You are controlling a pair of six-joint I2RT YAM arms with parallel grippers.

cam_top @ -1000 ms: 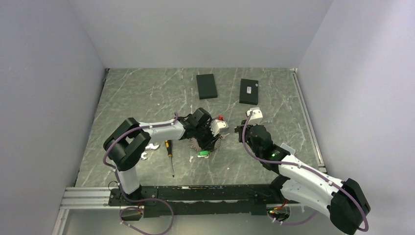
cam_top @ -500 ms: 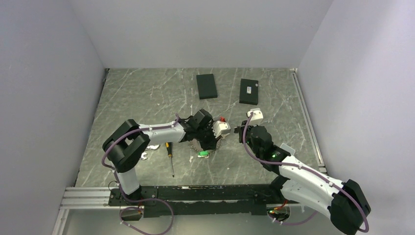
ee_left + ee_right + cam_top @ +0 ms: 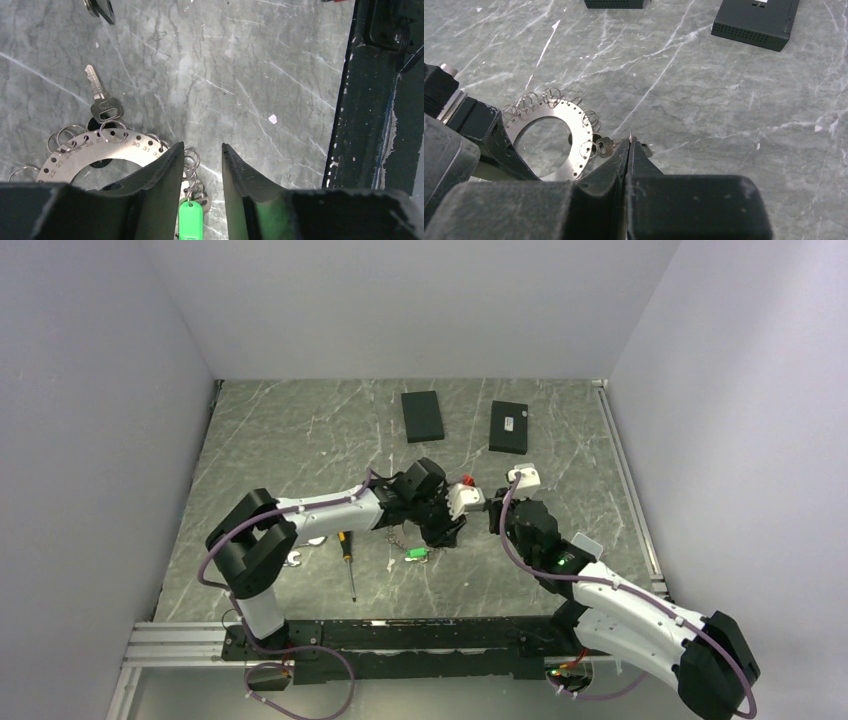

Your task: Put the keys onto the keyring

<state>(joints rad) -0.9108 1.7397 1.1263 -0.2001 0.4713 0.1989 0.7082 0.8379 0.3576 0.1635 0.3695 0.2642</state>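
The keyring (image 3: 100, 147) is a flat grey metal disc with numbered holes and small wire loops. It lies on the table under my left finger (image 3: 150, 175), and it also shows in the right wrist view (image 3: 556, 142). Its green tag (image 3: 191, 220) lies between my left fingers and shows in the top view (image 3: 416, 554). My left gripper (image 3: 200, 150) is open, low over the ring's edge. A key (image 3: 102, 100) hangs from a loop on the ring. My right gripper (image 3: 630, 139) is shut, with a thin silver sliver, seemingly a key's blade, pinched at its tips beside the ring.
Two black boxes (image 3: 422, 416) (image 3: 508, 426) lie at the back. A black-and-yellow screwdriver (image 3: 348, 560) and two silver wrenches (image 3: 300, 548) lie left of the ring. The two wrists almost meet at the table's middle (image 3: 475, 505). White walls stand on three sides.
My left arm has reached further right and slightly back, so its gripper now sits over the ring's right edge. My right gripper has hardly moved.
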